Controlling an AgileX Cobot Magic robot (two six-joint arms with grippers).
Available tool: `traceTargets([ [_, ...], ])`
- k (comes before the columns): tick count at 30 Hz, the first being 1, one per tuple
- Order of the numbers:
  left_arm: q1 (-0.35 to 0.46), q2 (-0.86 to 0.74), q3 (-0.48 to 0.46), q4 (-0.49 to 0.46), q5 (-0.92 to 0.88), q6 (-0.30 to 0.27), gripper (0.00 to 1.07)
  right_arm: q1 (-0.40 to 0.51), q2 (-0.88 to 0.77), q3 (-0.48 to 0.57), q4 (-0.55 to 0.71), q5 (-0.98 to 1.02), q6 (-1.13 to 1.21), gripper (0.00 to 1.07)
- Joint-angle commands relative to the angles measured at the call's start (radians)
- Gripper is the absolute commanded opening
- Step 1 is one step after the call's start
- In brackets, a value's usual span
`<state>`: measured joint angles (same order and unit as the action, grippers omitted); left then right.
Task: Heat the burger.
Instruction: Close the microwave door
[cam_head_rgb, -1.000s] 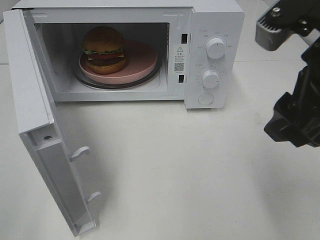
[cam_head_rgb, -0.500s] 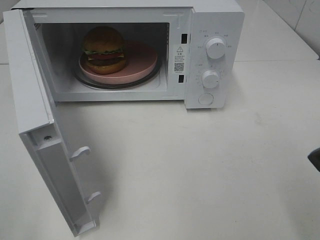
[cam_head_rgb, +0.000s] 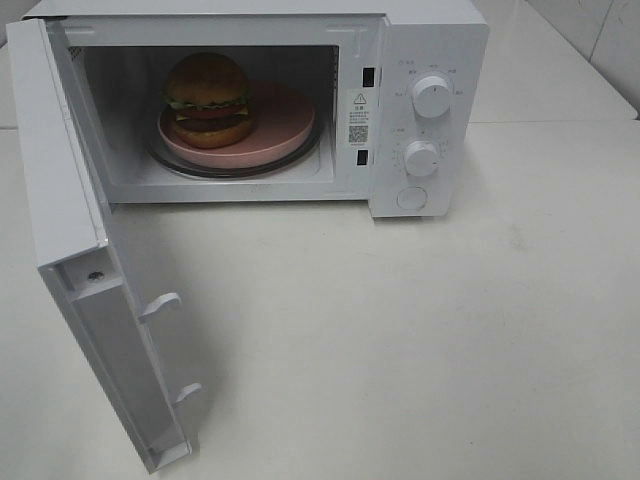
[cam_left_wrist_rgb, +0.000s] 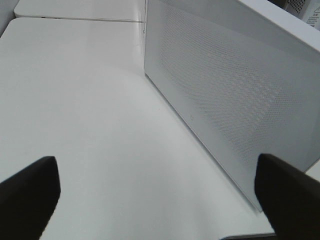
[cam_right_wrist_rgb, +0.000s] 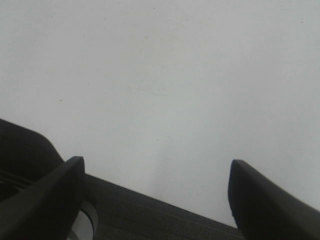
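Left hand (cam_left_wrist_rgb: 156, 162), right hand (cam_right_wrist_rgb: 156, 164) — black wedge fingers (cam_left_wrist_rgb: 27, 197).

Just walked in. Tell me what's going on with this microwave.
The burger sits on a pink plate inside the microwave, whose door stands wide open. Nothing is being handled: the left gripper is open and empty, facing the door's outer side, and the right gripper is open and empty over the table. The door is not yet shut.

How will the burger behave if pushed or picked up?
The burger is a tall stack of layers, so it may tip or shear if pushed high. Its bun looks glossy, possibly slippery to grip. It sits near the left edge of the pink plate, so a nudge could slide it off.
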<state>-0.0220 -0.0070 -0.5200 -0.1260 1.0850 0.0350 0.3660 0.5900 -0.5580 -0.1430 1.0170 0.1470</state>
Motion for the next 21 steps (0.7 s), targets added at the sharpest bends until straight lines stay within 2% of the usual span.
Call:
traceTargets([
  [1, 0.003, -0.015, 0.002, 0.002, -0.014, -0.004, 0.98, -0.064, -0.093, 0.029, 0.005, 0.001, -0.01, 0.76],
  [2, 0.003, -0.015, 0.002, 0.002, -0.014, -0.004, 0.98, -0.064, -0.093, 0.029, 0.005, 0.001, -0.01, 0.76],
  [4, 0.003, -0.015, 0.002, 0.002, -0.014, -0.004, 0.98, -0.136, -0.211, 0.054, 0.01, -0.013, -0.045, 0.76],
  [7, 0.003, -0.015, 0.002, 0.002, -0.014, -0.004, 0.98, -0.155, -0.244, 0.055, 0.017, -0.017, -0.056, 0.76],
  [8, 0.003, -0.015, 0.002, 0.002, -0.014, -0.004, 0.98, -0.191, -0.305, 0.055, 0.029, -0.024, -0.084, 0.76],
  [10, 0.003, -0.015, 0.002, 0.002, -0.014, -0.004, 0.98, -0.204, -0.328, 0.055, 0.031, -0.027, -0.092, 0.76],
  [12, 0.003, -0.015, 0.002, 0.002, -0.014, -0.004, 0.98, -0.24, -0.424, 0.055, 0.047, -0.027, -0.099, 0.76],
  [21, 0.003, -0.015, 0.002, 0.002, -0.014, -0.004, 0.98, -0.284, -0.547, 0.062, 0.066, -0.023, -0.112, 0.76],
])
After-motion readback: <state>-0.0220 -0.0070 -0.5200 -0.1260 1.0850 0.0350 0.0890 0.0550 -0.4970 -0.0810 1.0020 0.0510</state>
